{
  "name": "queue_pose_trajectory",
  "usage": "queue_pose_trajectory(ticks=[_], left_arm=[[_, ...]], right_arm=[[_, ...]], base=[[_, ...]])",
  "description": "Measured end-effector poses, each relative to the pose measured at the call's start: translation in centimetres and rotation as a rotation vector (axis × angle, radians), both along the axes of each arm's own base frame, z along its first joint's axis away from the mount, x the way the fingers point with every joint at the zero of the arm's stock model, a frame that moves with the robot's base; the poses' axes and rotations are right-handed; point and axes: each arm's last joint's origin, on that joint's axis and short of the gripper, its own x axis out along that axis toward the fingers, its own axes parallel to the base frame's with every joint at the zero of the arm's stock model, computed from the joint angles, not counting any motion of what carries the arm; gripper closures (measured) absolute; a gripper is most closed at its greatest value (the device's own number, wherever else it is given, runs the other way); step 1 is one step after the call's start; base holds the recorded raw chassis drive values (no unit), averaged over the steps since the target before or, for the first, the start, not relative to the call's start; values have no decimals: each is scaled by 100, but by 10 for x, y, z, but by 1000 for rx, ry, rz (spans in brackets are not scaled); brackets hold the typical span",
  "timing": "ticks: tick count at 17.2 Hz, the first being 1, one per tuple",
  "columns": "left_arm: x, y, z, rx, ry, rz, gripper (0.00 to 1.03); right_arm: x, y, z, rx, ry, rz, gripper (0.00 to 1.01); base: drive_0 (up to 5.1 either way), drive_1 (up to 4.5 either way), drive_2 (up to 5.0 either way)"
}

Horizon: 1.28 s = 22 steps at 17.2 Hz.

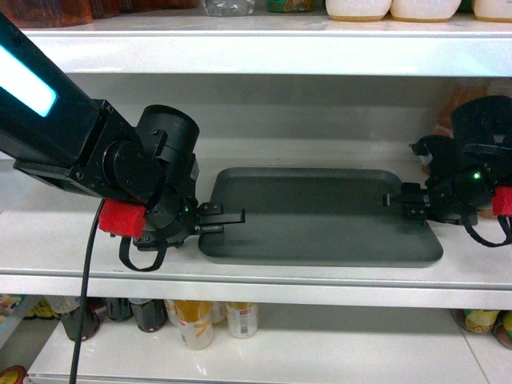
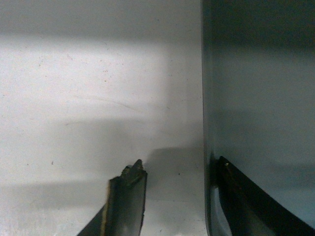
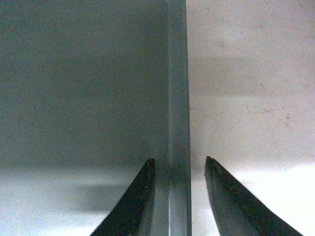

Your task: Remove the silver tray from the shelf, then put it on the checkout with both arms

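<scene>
Matte grey-green, the tray [image 1: 320, 214] lies flat on the glossy white shelf [image 1: 72, 240], with bottles [image 1: 196, 320] on the board below and jars above. The left gripper [image 1: 222, 218] straddles its left rim, jaws apart, not pinching. The right gripper [image 1: 400, 200] brackets the right rim [image 3: 178, 123], jaws narrowly parted, one finger [image 3: 135, 204] over the tray floor.

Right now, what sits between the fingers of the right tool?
The right wrist view shows the tray's raised right rim between the right tool's open fingers, with white shelf beyond it.
</scene>
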Motion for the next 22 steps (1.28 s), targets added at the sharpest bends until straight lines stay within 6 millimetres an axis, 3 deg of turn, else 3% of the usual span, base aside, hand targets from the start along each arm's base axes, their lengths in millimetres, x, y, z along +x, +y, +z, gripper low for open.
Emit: queue_pose_trajectory(ticks=[3,5,10,13,15,18,19,20,21,22], left_arm=[[-4,0,-2,-33,1,8,85],[-9,0,-2,-49,-8,9,99],[-44,2,4,-41,-58,21,100],[-71,-5,22,-16,-102,4,100],[-90,-13,48,-2,-188,-21,100],[-114,-17,70,-19,-255,-32,100],[-139,-18,79,-11,-285,-35,100],[-190,-15,91,4,-301,-41,100],[-204,-12,96,7,-345,-34,100],[-204,-12,93,16,-333,-32,100]], right_arm=[[-7,0,-2,-8,-17,10,92],[-13,2,-3,-1,-35,3,98],[-54,2,3,77,-35,-15,98],[-88,-3,14,101,-49,-27,98],[-113,-8,38,125,-116,-29,98],[-144,-15,68,138,-208,-28,98],[-171,-19,78,151,-233,-27,98],[-227,-22,88,175,-266,-22,98],[-242,-21,93,173,-298,-19,98],[-242,-21,91,175,-288,-19,98]], base=[[0,0,0],[0,0,0],[0,0,0],[0,0,0],[0,0,0],[0,0,0],[0,0,0],[0,0,0],[0,0,0],[0,0,0]])
